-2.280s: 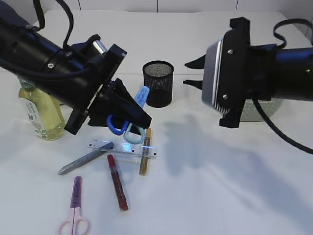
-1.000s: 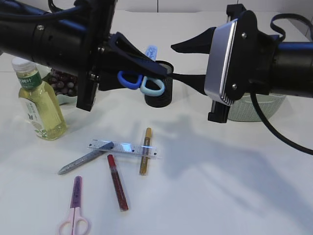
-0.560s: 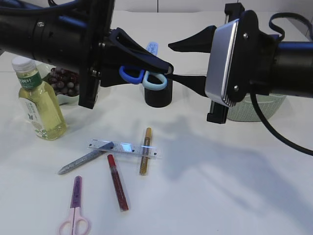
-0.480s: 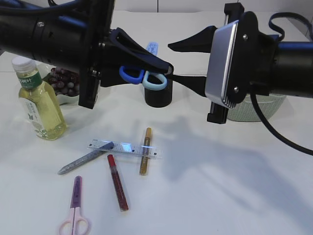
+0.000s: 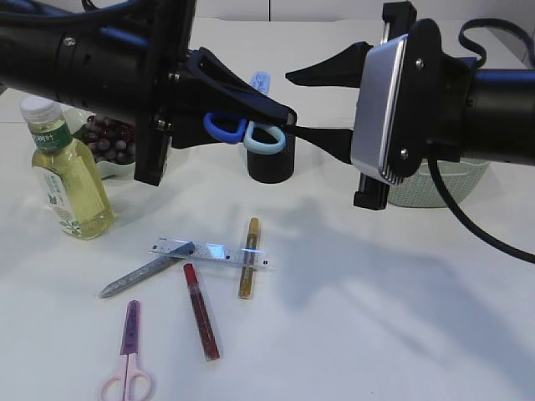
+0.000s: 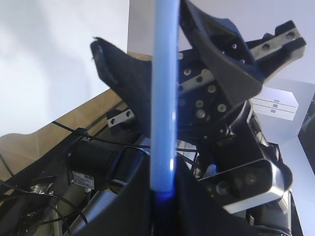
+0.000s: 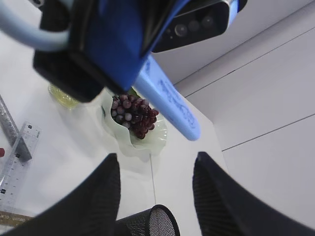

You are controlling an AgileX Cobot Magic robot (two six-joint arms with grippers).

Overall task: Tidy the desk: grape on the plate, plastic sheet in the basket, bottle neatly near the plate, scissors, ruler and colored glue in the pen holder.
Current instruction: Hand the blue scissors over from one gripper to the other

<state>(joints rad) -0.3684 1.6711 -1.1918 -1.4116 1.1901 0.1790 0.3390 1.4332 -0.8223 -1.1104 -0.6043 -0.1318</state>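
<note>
My left gripper (image 5: 280,113) is shut on blue scissors (image 5: 242,134), held just above the black mesh pen holder (image 5: 269,165); the blade (image 6: 163,98) sticks up between its jaws. Facing it from the right, my right gripper (image 5: 292,104) is open and empty over the holder (image 7: 147,221). Grapes (image 5: 104,138) lie on the pale green plate (image 7: 147,140), beside the bottle (image 5: 63,180). On the table lie the ruler (image 5: 209,251), red glue (image 5: 201,311), gold glue (image 5: 248,257), silver glue (image 5: 142,274) and pink scissors (image 5: 128,355). The plastic sheet is out of view.
A pale green basket (image 5: 435,180) stands at the right behind my right arm. Both arms hang close together over the middle of the white table.
My left gripper raised the blue scissors higher and carried them right, to above the pen holder. The right gripper swung in toward them. Both have barely moved in the last half second.
</note>
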